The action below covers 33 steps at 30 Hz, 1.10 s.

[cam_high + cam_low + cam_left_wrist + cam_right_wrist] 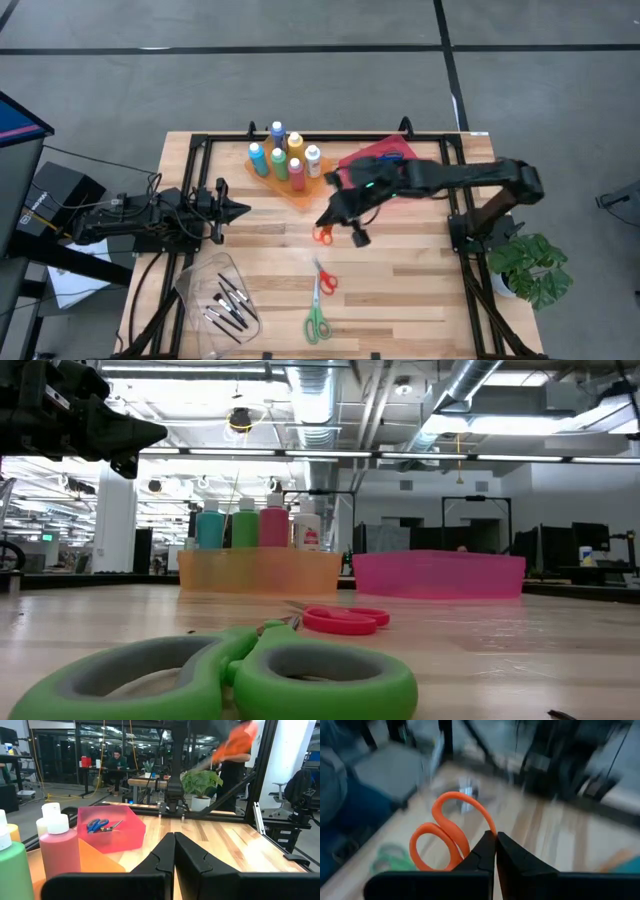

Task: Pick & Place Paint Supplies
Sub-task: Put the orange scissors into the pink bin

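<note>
Overhead, looped orange scissors (pixel 445 837) in right pincer (pixel 495 836)

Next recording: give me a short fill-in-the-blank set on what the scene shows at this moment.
1. The right gripper is shut on scissors with ____ handles.
2. The blue scissors lie inside the ____ tray.
3. The brushes lie in a ____ tray.
4. The left gripper is shut and holds ____.

Missing words: orange; pink; clear; nothing

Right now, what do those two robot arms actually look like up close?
Both arms are dark, almost black, built of jointed segments. The left gripper ends in two pointed black fingers. The right gripper looks the same, with a small green light on its arm. Black cables trail behind the left arm.
</note>
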### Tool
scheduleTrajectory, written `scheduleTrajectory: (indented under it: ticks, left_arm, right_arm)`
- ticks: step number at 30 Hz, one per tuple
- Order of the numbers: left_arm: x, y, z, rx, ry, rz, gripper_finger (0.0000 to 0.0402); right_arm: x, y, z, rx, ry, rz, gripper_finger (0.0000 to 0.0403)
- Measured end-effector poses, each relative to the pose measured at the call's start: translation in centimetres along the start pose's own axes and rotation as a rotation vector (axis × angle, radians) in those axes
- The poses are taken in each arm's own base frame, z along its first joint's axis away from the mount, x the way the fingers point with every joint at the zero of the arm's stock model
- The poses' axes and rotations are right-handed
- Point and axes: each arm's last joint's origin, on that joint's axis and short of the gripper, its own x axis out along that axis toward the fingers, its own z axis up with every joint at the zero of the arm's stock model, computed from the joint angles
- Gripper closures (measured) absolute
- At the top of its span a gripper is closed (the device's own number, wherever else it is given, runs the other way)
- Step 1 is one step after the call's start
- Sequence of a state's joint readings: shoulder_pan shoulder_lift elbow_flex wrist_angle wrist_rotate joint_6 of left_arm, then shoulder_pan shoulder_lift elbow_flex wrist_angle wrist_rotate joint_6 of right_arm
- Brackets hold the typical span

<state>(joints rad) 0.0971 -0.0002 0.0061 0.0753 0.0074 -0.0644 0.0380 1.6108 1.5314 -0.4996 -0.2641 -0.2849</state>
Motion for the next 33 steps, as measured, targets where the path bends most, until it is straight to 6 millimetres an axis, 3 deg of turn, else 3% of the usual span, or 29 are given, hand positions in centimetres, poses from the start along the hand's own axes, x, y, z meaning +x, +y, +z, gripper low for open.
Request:
scheduleTrajectory:
  ticks: [4, 8, 13, 17, 21, 24, 28, 33]
  left_arm:
    - [0.0, 0.0, 0.0, 0.0, 0.0, 0.0, 0.0401]
    - [0.0, 0.0, 0.0, 0.0, 0.0, 0.0, 0.0401]
    - [0.0, 0.0, 0.0, 0.0, 0.0, 0.0, 0.0401]
    - [0.0, 0.0, 0.0, 0.0, 0.0, 0.0, 0.0401]
    - [0.0, 0.0, 0.0, 0.0, 0.0, 0.0, 0.0401]
    - [0.0, 0.0, 0.0, 0.0, 0.0, 0.0, 0.0401]
    - [0.0, 0.0, 0.0, 0.0, 0.0, 0.0, 0.0401]
    - [0.0, 0.0, 0.0, 0.0, 0.0, 0.0, 0.0401]
  right_arm:
    - [-4.3, 0.7, 2.4, -0.052, -0.187, -0.012, 0.0403]
    - [-7.6, 1.5, 3.5, -0.08, -0.269, -0.047, 0.0403]
    - [-9.4, 1.4, 3.2, -0.089, -0.227, -0.147, 0.0403]
    - [-10.2, -0.3, 1.6, -0.065, -0.066, -0.342, 0.0403]
    - [-10.6, -3.5, -1.2, 0.016, 0.122, -0.508, 0.0403]
    - [-10.7, -6.2, -5.1, 0.111, 0.298, -0.613, 0.0403]
    - [-10.5, -9.4, -10.8, 0.219, 0.382, -0.711, 0.0403]
    - [-9.6, -11.8, -18.0, 0.322, 0.417, -0.817, 0.0403]
